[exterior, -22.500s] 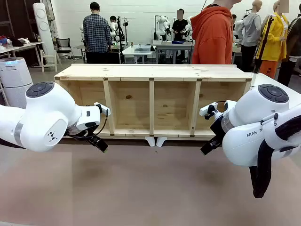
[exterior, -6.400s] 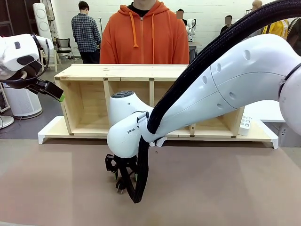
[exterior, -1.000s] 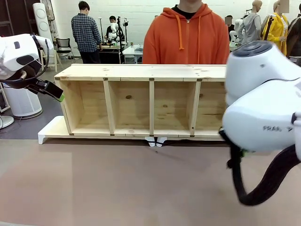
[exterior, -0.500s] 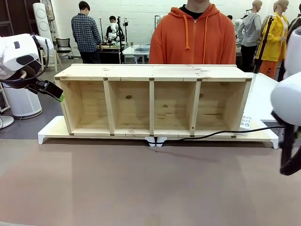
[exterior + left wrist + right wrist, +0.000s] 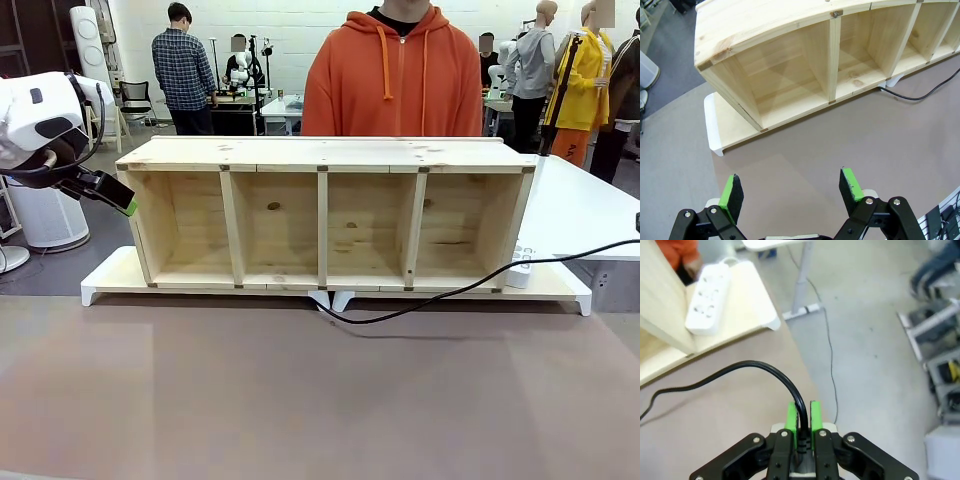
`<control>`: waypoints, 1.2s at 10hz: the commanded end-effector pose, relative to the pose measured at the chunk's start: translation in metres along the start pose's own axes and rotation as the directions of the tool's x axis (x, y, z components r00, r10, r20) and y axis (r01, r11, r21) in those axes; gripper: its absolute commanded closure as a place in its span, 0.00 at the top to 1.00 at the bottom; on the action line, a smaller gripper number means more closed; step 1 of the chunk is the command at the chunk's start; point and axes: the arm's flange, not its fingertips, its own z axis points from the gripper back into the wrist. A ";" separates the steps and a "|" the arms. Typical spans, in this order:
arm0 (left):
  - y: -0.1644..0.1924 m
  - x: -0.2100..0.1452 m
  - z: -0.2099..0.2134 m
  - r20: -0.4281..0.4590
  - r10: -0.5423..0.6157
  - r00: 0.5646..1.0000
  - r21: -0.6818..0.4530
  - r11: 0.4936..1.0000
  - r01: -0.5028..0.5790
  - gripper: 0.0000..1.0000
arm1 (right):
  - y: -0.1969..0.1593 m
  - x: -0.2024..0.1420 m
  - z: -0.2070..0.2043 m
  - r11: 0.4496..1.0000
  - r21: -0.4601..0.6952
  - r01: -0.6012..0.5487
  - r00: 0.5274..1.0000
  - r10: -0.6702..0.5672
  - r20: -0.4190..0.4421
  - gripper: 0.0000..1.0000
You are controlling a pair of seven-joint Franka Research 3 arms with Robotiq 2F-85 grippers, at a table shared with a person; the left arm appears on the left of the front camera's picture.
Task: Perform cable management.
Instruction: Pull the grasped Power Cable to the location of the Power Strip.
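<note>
Brown table (image 5: 300, 400), 4-bay wooden shelf (image 5: 325, 152) on white base (image 5: 110, 275), cable (image 5: 400, 313) held up in front by the right gripper

We take this for a robotics lab, an open shared hall rather than a home or a shop. A white robot arm (image 5: 40, 112) reaches in at the side of our brown worktop (image 5: 300, 400). The left end effector (image 5: 790, 187) shows black links and green pads. On the worktop stands a bare, unpainted pine shelf (image 5: 325, 152). Behind a person in an orange hoodie (image 5: 395, 80) we see a white wall (image 5: 300, 20), plain tables (image 5: 290, 105) and people (image 5: 183, 65) standing near them. The floor (image 5: 865, 315) is hard and grey. On it a thin cord (image 5: 830, 355) trails past a steel table leg (image 5: 802, 277), near blurred metal frames (image 5: 935, 335).
</note>
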 end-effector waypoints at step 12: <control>0.000 0.000 0.000 0.007 0.004 1.000 0.006 1.000 -0.004 1.00 | 0.095 0.141 -0.022 0.983 0.140 -0.120 0.983 0.098 0.156 0.14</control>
